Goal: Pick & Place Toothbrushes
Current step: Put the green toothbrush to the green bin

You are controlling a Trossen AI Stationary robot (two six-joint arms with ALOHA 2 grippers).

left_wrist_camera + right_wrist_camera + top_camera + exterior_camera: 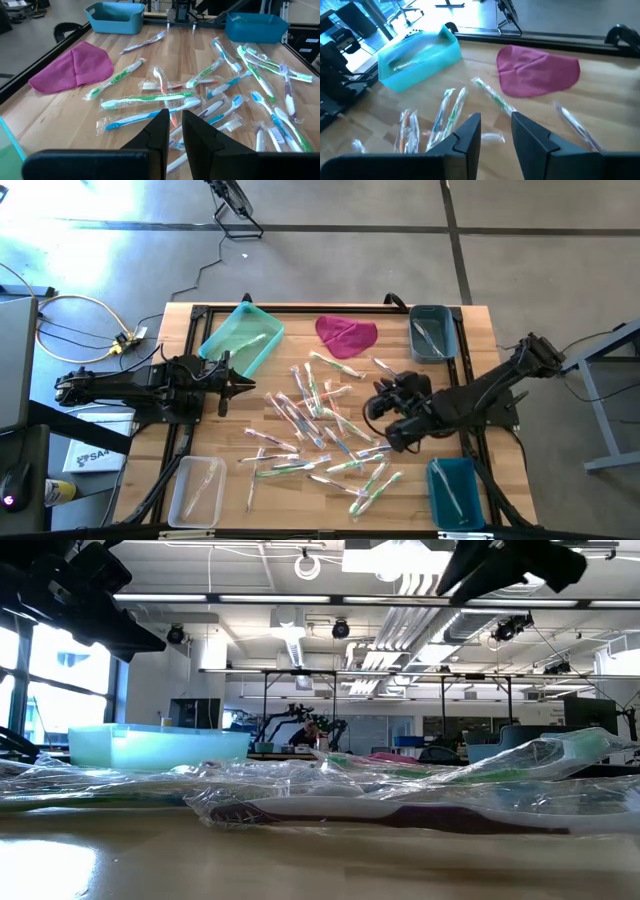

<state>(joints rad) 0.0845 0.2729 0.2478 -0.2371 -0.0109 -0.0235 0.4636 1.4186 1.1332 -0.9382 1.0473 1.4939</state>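
Many toothbrushes in clear wrappers (320, 430) lie scattered flat on the middle of the wooden table (480, 380), with green, blue, white and orange handles (150, 100). My right gripper (372, 402) hovers above the pile's right part, slanting down toward the far left. In its wrist view its fingers (496, 122) stand apart, with nothing between them. My left gripper (255, 387) waits at the pile's left edge above the table. A narrow gap shows between its fingers (175, 120), and they hold nothing.
A magenta cloth (346, 335) lies at the far middle. A light teal bin (240, 340) stands far left, a grey-blue bin (432, 332) far right, a clear bin (195, 488) near left and a blue bin (455, 492) near right, each holding toothbrushes.
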